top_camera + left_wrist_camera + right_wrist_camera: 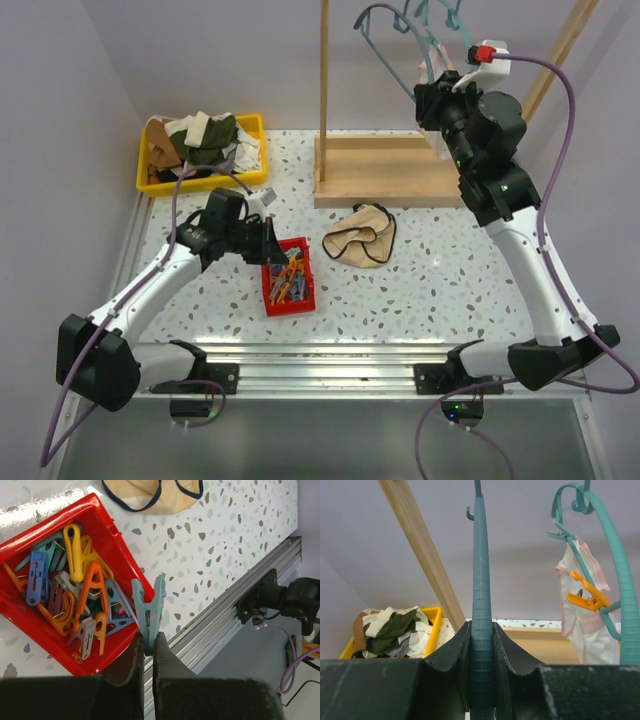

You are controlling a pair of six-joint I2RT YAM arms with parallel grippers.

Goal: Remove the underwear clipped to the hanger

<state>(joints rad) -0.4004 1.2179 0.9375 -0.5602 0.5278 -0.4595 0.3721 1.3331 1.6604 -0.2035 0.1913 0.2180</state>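
Observation:
The beige underwear [360,235] [150,495] with black trim lies loose on the table. The white-pink underwear [580,615] hangs from a teal hanger [615,555], pinned by an orange clothespin [587,596]. My right gripper [482,626] [440,98] is up at the rack, shut on the bar of a teal hanger [482,570] [395,35]. My left gripper [148,639] [270,240] is shut on a teal clothespin [149,605], held above the red tray [120,535].
The red tray [303,297] holds several coloured clothespins. A yellow bin [255,125] [434,625] of clothes sits at the back left. The wooden rack has a base [385,172] and an upright pole [323,80]. An aluminium rail [320,358] runs along the near edge.

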